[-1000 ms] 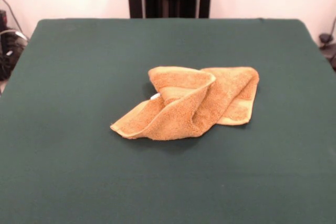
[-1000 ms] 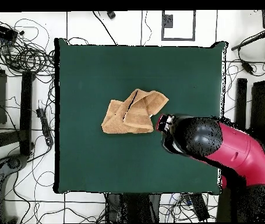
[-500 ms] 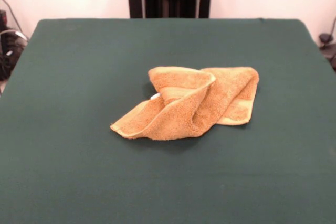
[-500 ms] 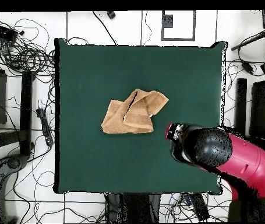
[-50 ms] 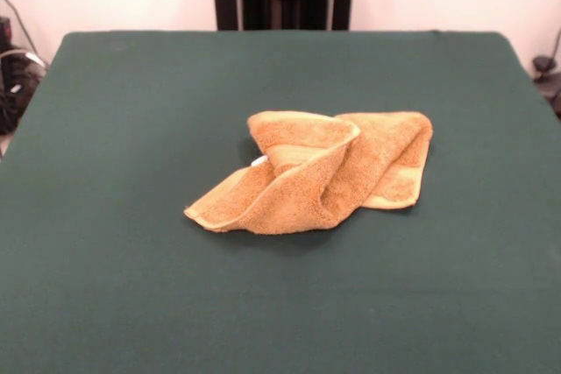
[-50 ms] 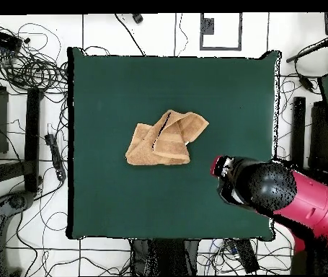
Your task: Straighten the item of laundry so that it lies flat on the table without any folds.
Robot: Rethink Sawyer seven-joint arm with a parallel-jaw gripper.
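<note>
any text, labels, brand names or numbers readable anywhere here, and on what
None can be read.
White tag peeking from the folded hand towel: too small to show any print.
Arm over the table: no marking legible in the overhead view.
Green table cloth: plain, no print.

Inspector: State of the towel (image 5: 316,172)?
Aide: Crumpled near the middle of the green bench (image 5: 131,286), folded over itself in several layers, one flap raised.
Inspector: Markings?
Aide: A woven band along the hem; a small white tag (image 5: 259,161) peeps out at its left fold.
</note>
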